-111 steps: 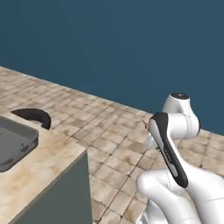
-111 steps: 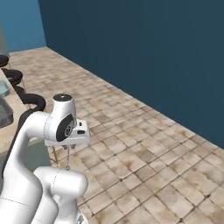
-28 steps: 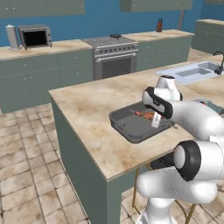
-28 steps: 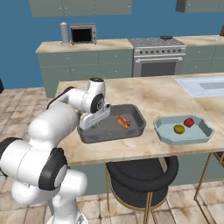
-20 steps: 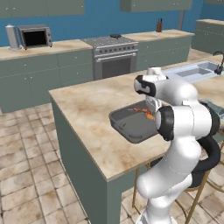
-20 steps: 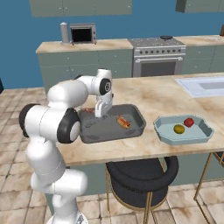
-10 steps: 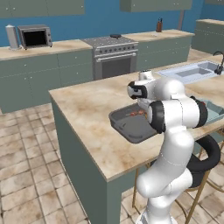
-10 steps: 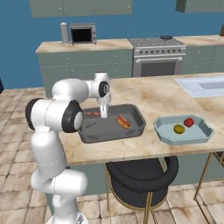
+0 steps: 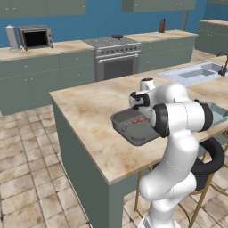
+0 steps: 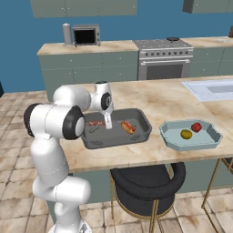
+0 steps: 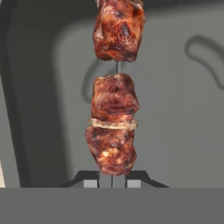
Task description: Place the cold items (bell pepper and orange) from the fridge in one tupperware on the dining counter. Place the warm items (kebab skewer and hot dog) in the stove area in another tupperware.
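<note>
**Sam:** What is the gripper (image 11: 112,180) doing?

**Mia:** Its two tips are close together with the kebab skewer (image 11: 114,109) between them. I think it is clamped on the stick. It hangs over the dark tupperware (image 10: 143,129), on its left side.

**Sam:** Is the skewer in the box?

**Mia:** It is over the grey floor of the box. I cannot tell if it touches. The gripper has not let go.

**Sam:** What else is in that box?

**Mia:** The hot dog (image 10: 128,127) lies in the right part of it. So one warm thing is in, and the skewer is almost in.

**Sam:** And the cold things?

**Mia:** Look right along the dining counter (image 10: 154,100). The light blue tupperware (image 10: 172,139) sits there, near the dark one but apart from it. The orange (image 10: 186,134) and the red bell pepper (image 10: 196,127) are inside, side by side.

**Sam:** So what is left?

**Mia:** I think just letting go of the skewer. Then both boxes are full.
</note>
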